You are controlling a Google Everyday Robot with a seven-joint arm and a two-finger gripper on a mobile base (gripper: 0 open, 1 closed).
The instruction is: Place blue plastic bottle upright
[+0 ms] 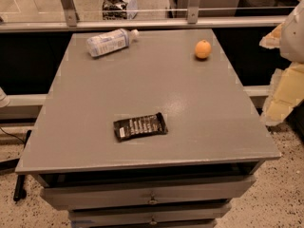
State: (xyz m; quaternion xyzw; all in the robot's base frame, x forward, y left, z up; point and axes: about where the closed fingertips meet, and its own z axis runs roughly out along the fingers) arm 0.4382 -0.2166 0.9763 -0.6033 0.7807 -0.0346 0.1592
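The blue plastic bottle [109,42] lies on its side at the far left of the grey table top [190,103], with its white cap pointing right toward the back edge. It is clear with a pale blue-and-white label. My gripper [283,87] shows as pale yellow and white parts at the right edge of the view, off the table's right side and far from the bottle. It holds nothing that I can see.
An orange fruit [203,49] sits at the far right of the table. A black snack bar wrapper [140,126] lies flat near the front middle. Drawers [152,198] sit under the table top. A glass railing [142,18] runs behind the table.
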